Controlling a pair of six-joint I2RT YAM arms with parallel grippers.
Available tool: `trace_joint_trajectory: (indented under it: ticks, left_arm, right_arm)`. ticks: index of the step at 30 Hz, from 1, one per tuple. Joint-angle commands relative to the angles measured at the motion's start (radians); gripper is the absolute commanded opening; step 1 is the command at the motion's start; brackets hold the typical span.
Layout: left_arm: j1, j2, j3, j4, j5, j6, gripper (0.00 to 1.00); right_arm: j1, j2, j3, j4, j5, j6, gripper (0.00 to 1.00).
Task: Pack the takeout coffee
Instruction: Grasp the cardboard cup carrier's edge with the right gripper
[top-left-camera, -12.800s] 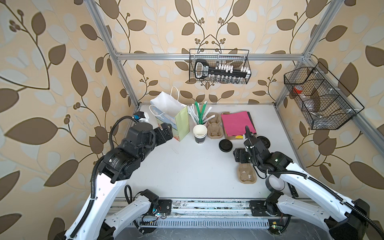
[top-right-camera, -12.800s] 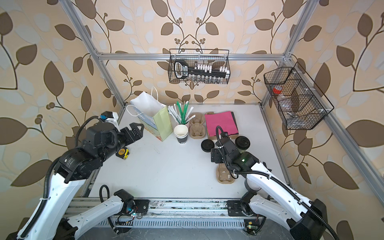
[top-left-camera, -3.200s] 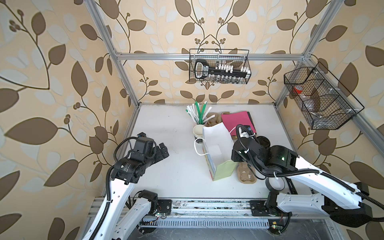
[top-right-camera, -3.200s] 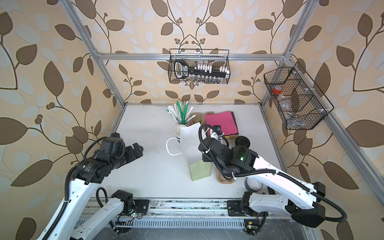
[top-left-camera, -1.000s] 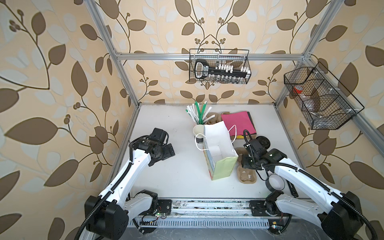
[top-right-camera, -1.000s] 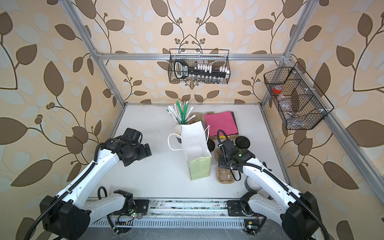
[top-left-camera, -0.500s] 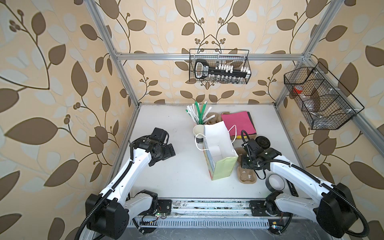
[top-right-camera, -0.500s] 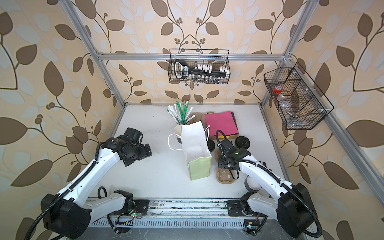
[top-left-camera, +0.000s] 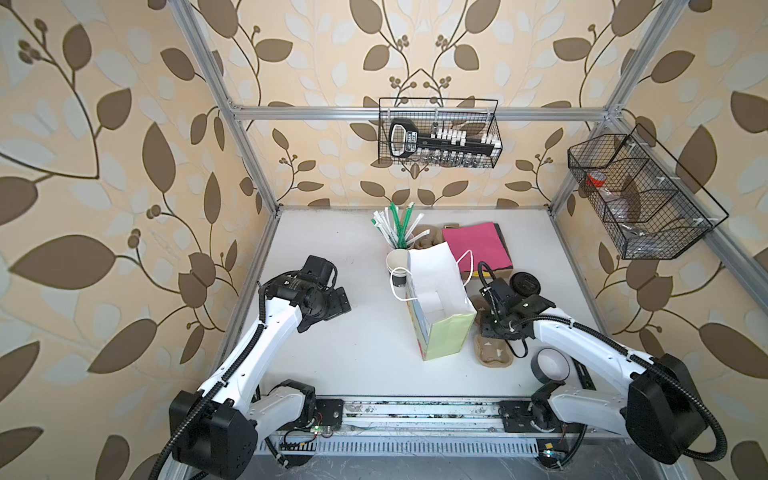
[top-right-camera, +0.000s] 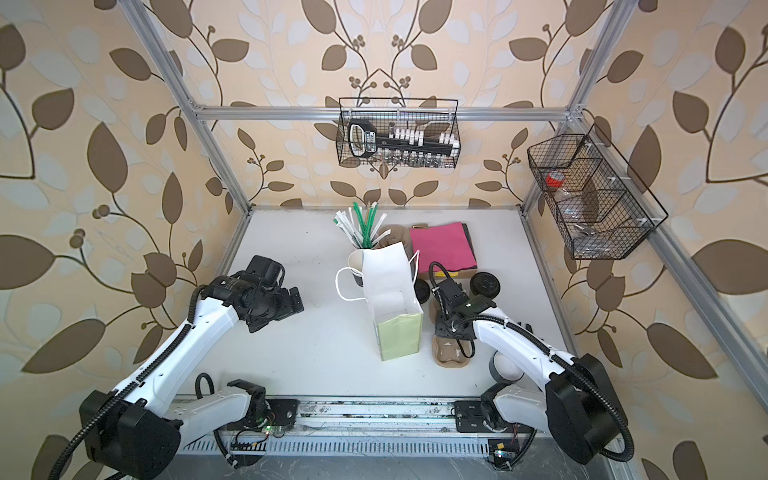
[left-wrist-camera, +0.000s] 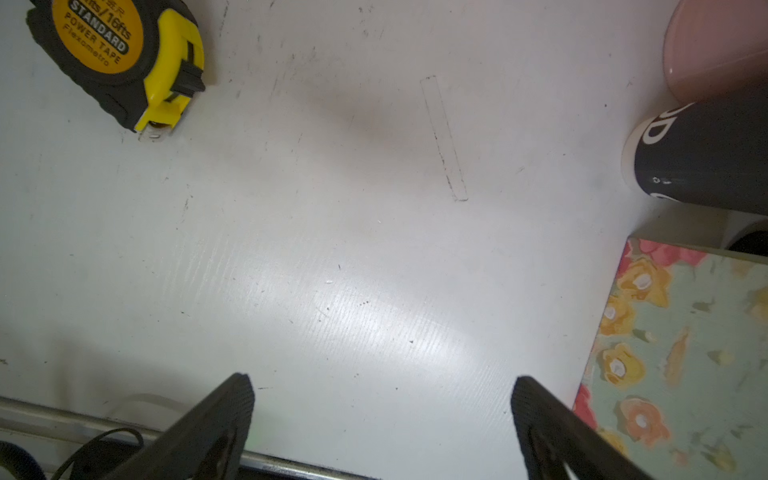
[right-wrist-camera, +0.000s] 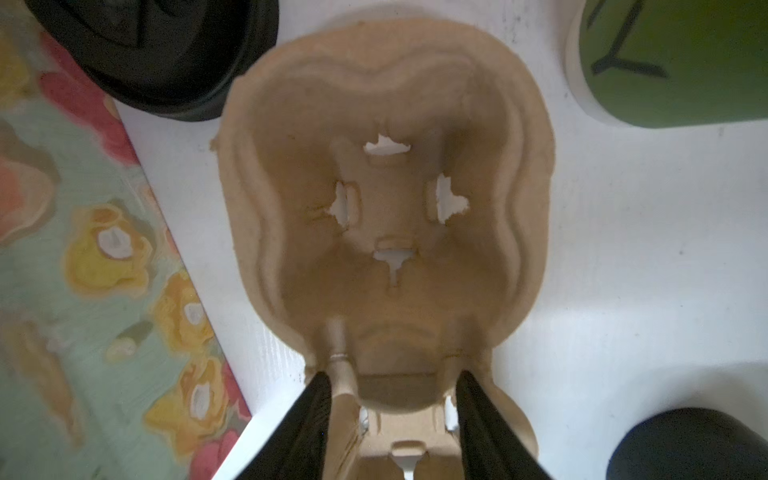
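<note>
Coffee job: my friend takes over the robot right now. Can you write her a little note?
Left gripper: open, over bare table.
Right gripper: jaws astride the empty carrier's middle; grip unclear.
Coffee: lidded, on the table beyond the carrier.
Bag: upright, open, beside the carrier.
Done: bag stands ready. Left: coffee probably into carrier, then bag.

**L jaws wide, R jaws half apart**

Your left arm (top-left-camera: 266, 328) reaches fwd from the base, wrist tipped down, left gripper (left-wrist-camera: 382, 379) spread fully. Your right arm (top-left-camera: 582, 336) stretches fwd, wrist pitched down, right gripper (right-wrist-camera: 395, 374) approx half apart; grip unclear.
</note>
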Motion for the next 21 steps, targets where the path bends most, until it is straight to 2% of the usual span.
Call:
trace_joint_trajectory:
  ticks: [1, 14, 21]
  left_arm:
    - [-0.010, -0.008, 0.028, -0.011, 0.051, 0.039, 0.99]
    - [-0.030, -0.131, -0.040, 0.101, 0.139, 0.086, 0.99]
    - [-0.061, -0.173, -0.073, 0.152, 0.190, 0.105, 0.99]
  right_arm:
    - [-0.004, 0.015, -0.019, 0.014, 0.029, -0.005, 0.49]
    - [-0.005, 0.039, -0.023, 0.034, 0.048, -0.009, 0.48]
    - [-0.006, 0.049, -0.029, 0.045, 0.036, -0.012, 0.42]
